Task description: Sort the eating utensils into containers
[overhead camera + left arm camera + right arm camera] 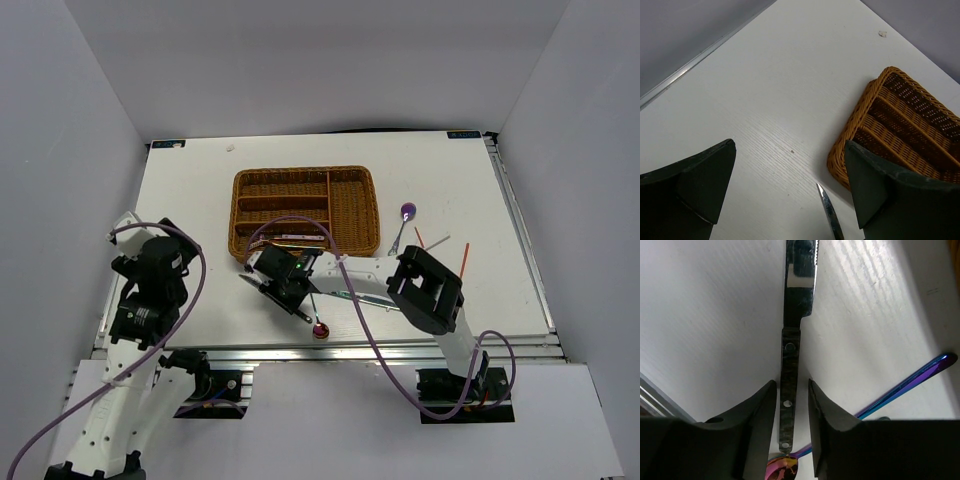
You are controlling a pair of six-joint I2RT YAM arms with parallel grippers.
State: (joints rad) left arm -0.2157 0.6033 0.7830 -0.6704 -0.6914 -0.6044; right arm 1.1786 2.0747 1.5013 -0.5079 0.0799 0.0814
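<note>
Wicker tray point(239, 212) lies near one purple spoon point(407, 211), one red spoon point(320, 331).

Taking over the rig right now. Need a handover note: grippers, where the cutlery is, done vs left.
Left gripper: open, empty, over the white table left of the brown woven wicker tray.
Right gripper: open, jaws straddling the dark riveted handle of the steel knife in front of the tray; slim gaps both sides, not gripped.
Done: some utensils lie in the tray's near slot; can't tell which.
Left: that knife, the red-bowled spoon by its handle end, and right of the tray the purple-bowled spoon, red-orange chopsticks and white chopstick.
</note>
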